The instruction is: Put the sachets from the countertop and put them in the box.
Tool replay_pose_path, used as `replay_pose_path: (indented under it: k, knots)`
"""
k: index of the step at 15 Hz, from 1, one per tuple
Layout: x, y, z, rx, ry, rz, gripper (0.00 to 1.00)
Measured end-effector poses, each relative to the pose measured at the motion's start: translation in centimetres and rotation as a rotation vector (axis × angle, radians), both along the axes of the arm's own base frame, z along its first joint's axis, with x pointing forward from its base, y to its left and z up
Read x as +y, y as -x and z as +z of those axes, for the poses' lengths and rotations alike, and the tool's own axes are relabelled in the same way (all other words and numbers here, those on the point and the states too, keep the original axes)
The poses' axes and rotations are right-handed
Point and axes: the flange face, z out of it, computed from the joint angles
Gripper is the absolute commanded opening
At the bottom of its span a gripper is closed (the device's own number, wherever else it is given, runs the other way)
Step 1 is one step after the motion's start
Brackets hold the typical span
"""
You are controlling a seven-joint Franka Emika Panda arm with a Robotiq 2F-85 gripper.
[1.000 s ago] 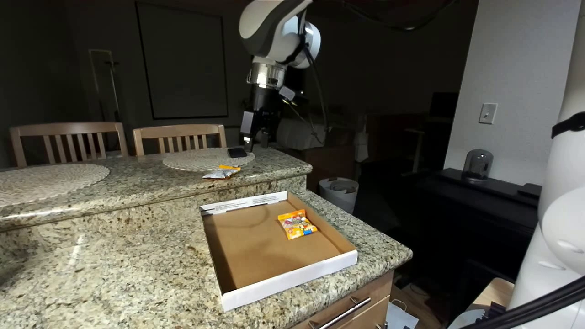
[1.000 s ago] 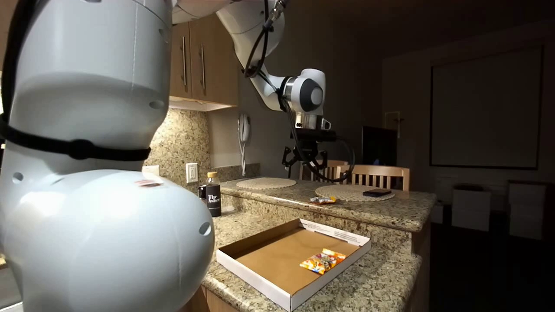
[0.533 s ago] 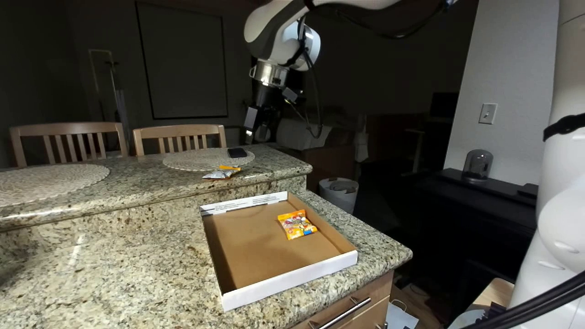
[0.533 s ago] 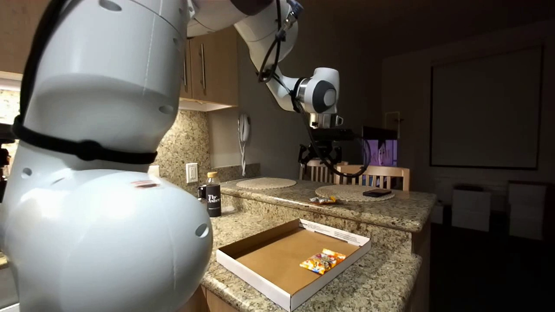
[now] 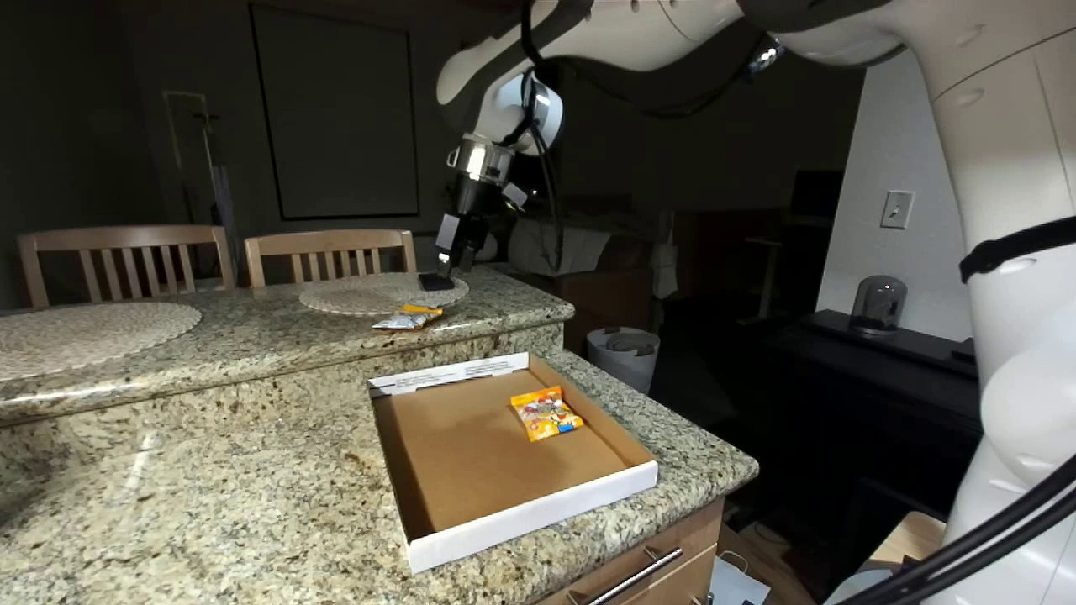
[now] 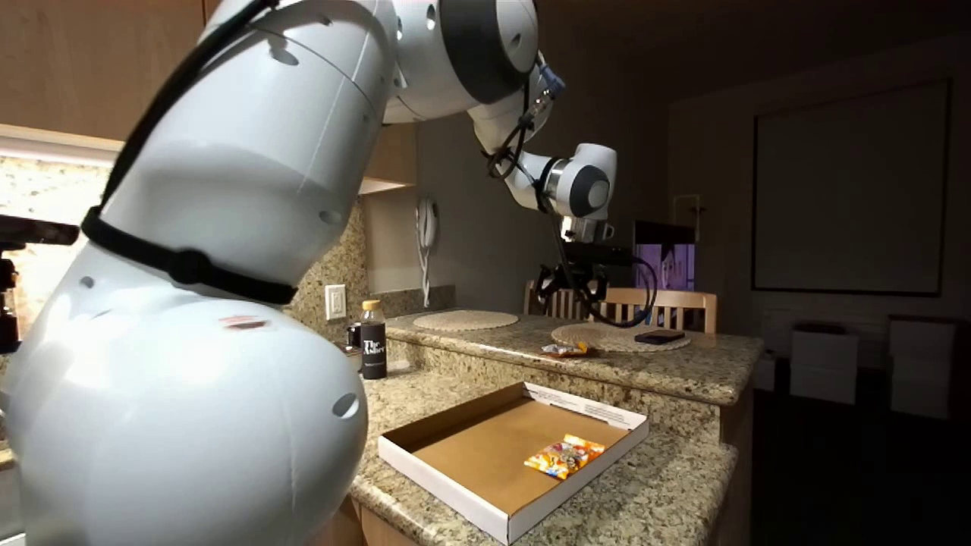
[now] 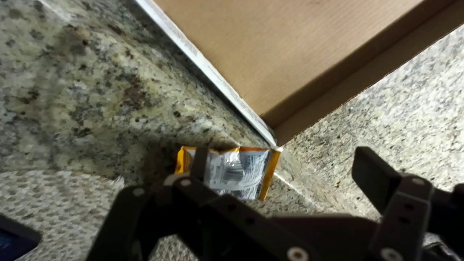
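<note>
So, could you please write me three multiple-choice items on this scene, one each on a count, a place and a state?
1. How many sachets lie in the box?
A) none
B) one
C) three

2. Where does the silver-faced sachet lie?
A) on a chair
B) inside the box
C) on the raised part of the countertop

3. How do the jaws stand?
A) apart, with no sachet gripped
B) shut on a sachet
C) shut on each other

Right letters:
1. B: both exterior views show a single orange sachet on the box's brown bottom.
2. C: both exterior views show it on the upper level of the countertop, higher than the box.
3. A: the wrist view shows a wide gap between them, and both exterior views show them above the silver-faced sachet.
</note>
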Motion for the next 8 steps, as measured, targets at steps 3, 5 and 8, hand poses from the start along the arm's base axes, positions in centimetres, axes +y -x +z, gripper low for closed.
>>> replay_pose_path:
  k: [3, 5, 8]
  knots:
    - [1.1, -0.6, -3.5, 0.075, 0.018, 0.038, 1.00]
    - [1.5, -0.8, -4.4, 0.085, 0.022, 0.045, 1.00]
    - [1.4, -0.9, -4.1, 0.080, 0.022, 0.045, 1.00]
